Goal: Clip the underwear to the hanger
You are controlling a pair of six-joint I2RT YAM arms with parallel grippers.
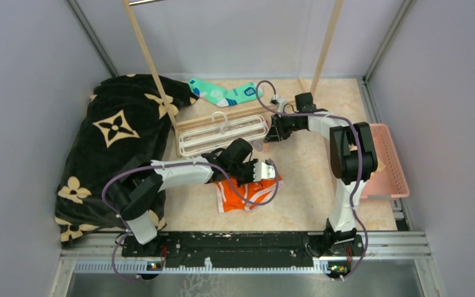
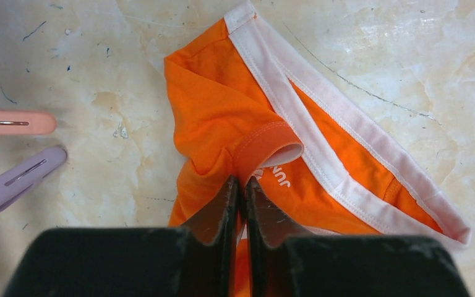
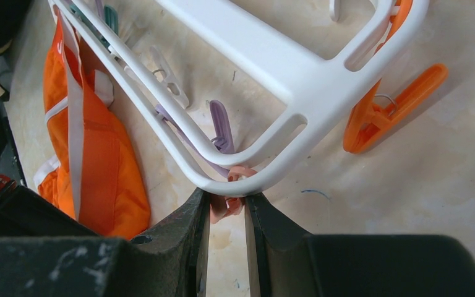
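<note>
My left gripper (image 2: 241, 182) is clenched on a fold of the underwear (image 2: 222, 111), probably to lift it; my right gripper (image 3: 227, 198) pinches a peach clip (image 3: 219, 207) of the hanger (image 3: 297, 80).

Black blanket (image 1: 117, 139); teal sock (image 1: 224, 94); pink tray (image 1: 391, 162), perhaps.

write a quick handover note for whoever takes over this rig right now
Left hand: shut on a fold of the bright orange white-trimmed underwear, which lies on the beige marbled table.
Right hand: shut on a pale orange clip at a corner of the white plastic frame hanger, lying flat.
Done: both grips made.
To do: bring the fabric to the clip and clip it; nothing clipped yet.
</note>
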